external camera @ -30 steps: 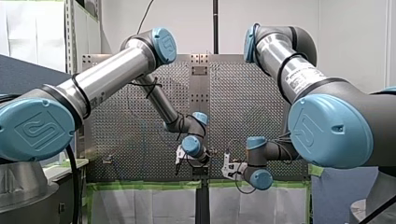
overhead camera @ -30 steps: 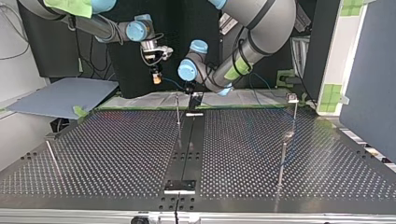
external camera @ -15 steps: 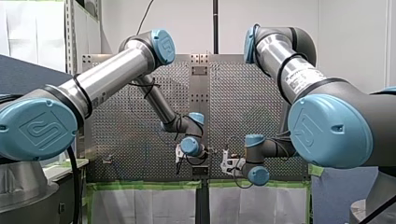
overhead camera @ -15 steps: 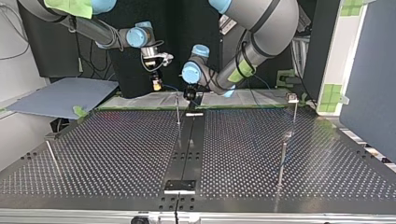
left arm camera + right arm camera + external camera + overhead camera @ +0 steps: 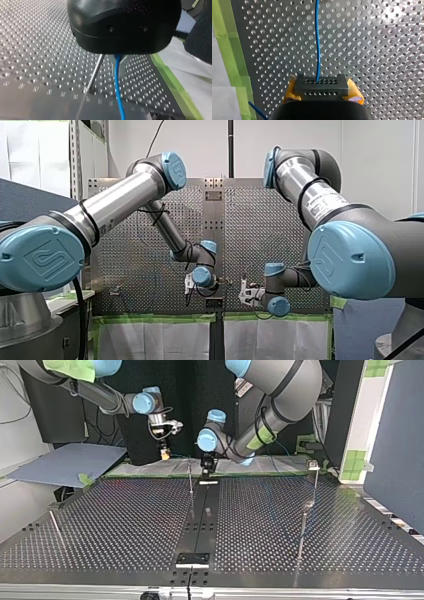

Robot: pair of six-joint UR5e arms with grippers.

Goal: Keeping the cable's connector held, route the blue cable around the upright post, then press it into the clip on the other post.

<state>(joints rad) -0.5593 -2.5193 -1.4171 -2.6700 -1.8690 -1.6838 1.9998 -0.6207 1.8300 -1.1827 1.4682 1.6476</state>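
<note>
Nearest to the right wrist camera, our right tool [image 5: 322, 91] is closed, its yellow pads [image 5: 355, 92] clamping the dark connector [image 5: 321, 86]. From it the blue cable [image 5: 318, 37] goes straight ahead over the perforated worktop [image 5: 374, 50]. The left wrist view shows what that one does not: our left tool [image 5: 119, 67] has its metal fingers [image 5: 123, 62] drawn together on the same cable. Just behind it stands the thin upright post [image 5: 96, 71], beside the cable but apart from it. Only the top view gives the whole layout: the clip post [image 5: 314, 482] stands well apart at its right side. Further back, at the far edge, the two tools hang on either side of the upright post. In the front view both tools are small and we cannot make out the cable.
</note>
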